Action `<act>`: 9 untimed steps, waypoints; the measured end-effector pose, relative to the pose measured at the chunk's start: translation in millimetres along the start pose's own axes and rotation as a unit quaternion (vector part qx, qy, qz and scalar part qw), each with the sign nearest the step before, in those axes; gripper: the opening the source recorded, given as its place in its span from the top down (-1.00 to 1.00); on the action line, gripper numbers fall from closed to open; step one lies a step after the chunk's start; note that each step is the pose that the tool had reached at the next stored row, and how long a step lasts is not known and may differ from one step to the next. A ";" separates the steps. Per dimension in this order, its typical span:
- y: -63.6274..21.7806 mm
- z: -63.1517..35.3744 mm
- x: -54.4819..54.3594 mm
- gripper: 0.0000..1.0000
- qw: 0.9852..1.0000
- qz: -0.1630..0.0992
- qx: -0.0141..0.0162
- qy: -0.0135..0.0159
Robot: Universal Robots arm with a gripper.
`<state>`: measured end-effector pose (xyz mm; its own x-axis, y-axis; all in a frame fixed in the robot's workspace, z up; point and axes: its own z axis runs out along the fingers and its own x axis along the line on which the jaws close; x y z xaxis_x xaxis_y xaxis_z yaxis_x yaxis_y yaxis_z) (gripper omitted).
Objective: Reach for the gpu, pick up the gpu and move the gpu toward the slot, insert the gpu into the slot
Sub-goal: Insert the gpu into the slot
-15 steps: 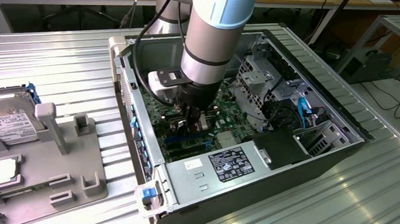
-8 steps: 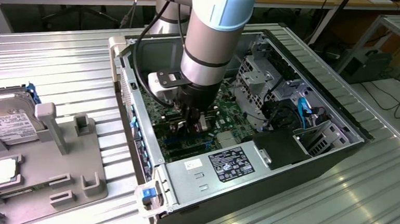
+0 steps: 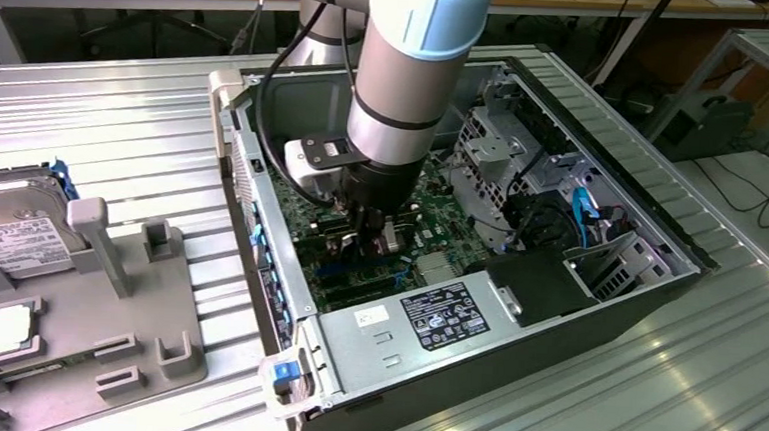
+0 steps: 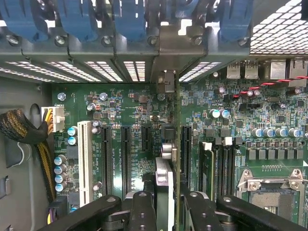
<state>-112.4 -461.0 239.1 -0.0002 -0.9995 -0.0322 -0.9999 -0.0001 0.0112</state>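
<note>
In the wrist view the gpu (image 4: 177, 144) stands on edge between my fingers, a thin green board with its metal end bracket (image 4: 165, 83) up against the case's rear wall. My gripper (image 4: 171, 214) is shut on it, one black finger (image 4: 142, 211) on each side. The card's lower edge sits down among the motherboard's connector strips, between two black ones (image 4: 144, 137) (image 4: 185, 144). The slot is hidden under the card. In the exterior view my gripper (image 3: 367, 237) reaches deep into the open computer case (image 3: 348, 374), just above the motherboard (image 3: 438, 224).
Around the card are a white connector strip (image 4: 84, 159), memory strips (image 4: 216, 163), the processor socket (image 4: 269, 192) and a braided cable bundle (image 4: 21, 130). Blue clips (image 4: 130, 19) line the rear wall. Outside the case lie a hard drive (image 3: 10, 228) and a grey fixture (image 3: 84, 327) with a processor chip (image 3: 4, 331).
</note>
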 end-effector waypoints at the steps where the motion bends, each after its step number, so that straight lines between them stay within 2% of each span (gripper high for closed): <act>1: 0.4 0.1 -0.1 0.44 1.000 0.000 0.000 0.000; 6: 1.1 0.5 0.0 0.44 1.000 0.000 0.000 0.000; 9: 1.1 4.8 0.1 0.44 1.000 0.000 0.000 0.000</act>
<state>-113.6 -461.0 234.3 -0.0003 -0.9995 -0.0320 -0.9999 -0.0001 0.0117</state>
